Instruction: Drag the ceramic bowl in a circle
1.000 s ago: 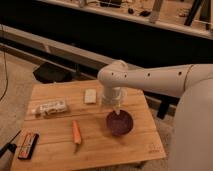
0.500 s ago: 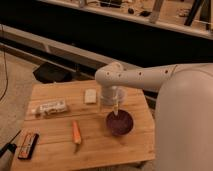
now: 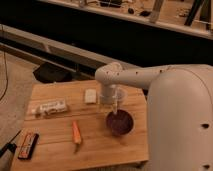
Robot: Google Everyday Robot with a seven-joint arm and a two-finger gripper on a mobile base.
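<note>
The ceramic bowl (image 3: 120,123), round and dark maroon, sits on the right half of the wooden table (image 3: 60,155). My gripper (image 3: 112,103) hangs from the white arm (image 3: 150,80), which reaches in from the right. It is just above the bowl's far-left rim. One finger (image 3: 117,108) points down to that rim, and the jaws stand open with nothing held between them.
A white wrapped bar (image 3: 52,107) lies at the left of the table and a small white block (image 3: 90,95) sits just left of the gripper. An orange carrot (image 3: 76,132) lies in the front middle. A dark flat packet (image 3: 28,144) rests at the front-left edge. The arm's bulky body (image 3: 182,125) covers the right side.
The arm's body has swung further into view on the right. The gripper has stayed over the bowl's far rim, and the bowl has not visibly moved.
</note>
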